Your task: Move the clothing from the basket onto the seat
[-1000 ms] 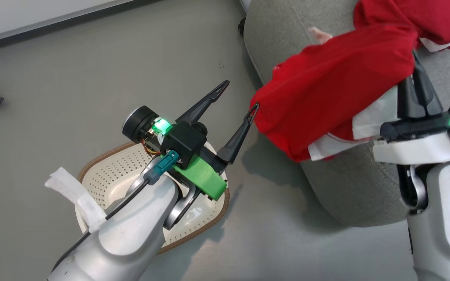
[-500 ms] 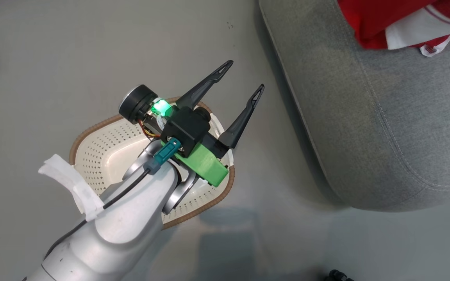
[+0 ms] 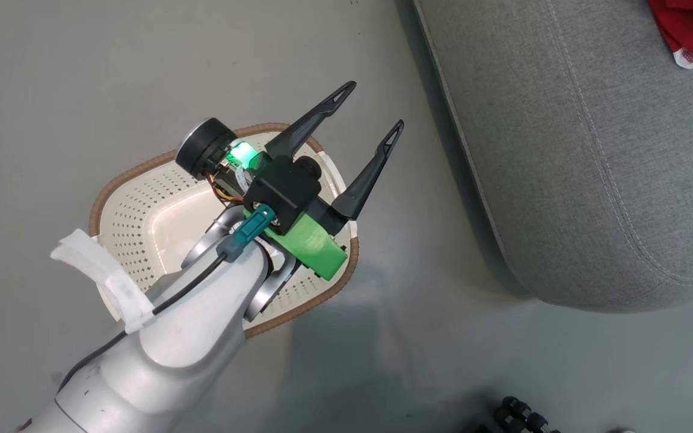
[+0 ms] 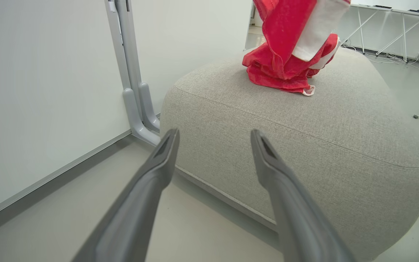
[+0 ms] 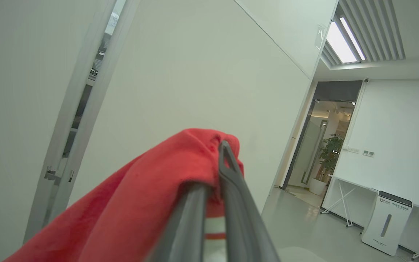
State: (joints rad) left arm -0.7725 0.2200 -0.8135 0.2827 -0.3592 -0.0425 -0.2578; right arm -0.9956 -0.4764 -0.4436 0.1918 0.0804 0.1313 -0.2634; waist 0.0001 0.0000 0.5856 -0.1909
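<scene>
Floor [image 3: 82, 72] holds basket [image 3: 136, 192] below spread L gripper [image 3: 371, 109]; R gripper [image 5: 217, 154] clamps clothing [image 5: 140, 196].

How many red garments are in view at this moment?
2, as far as shows: a hanging garment pinched in the right gripper, and a heaped garment lying on the seat. The heap may hide more.

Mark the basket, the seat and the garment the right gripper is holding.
basket [image 3: 133, 201]: head view, on the perforated inner wall at its left side.
seat [image 3: 503, 120]: head view, on the bare grey top surface.
clothing [image 5: 147, 189]: right wrist view, on the red fabric below its pinched end.
</scene>
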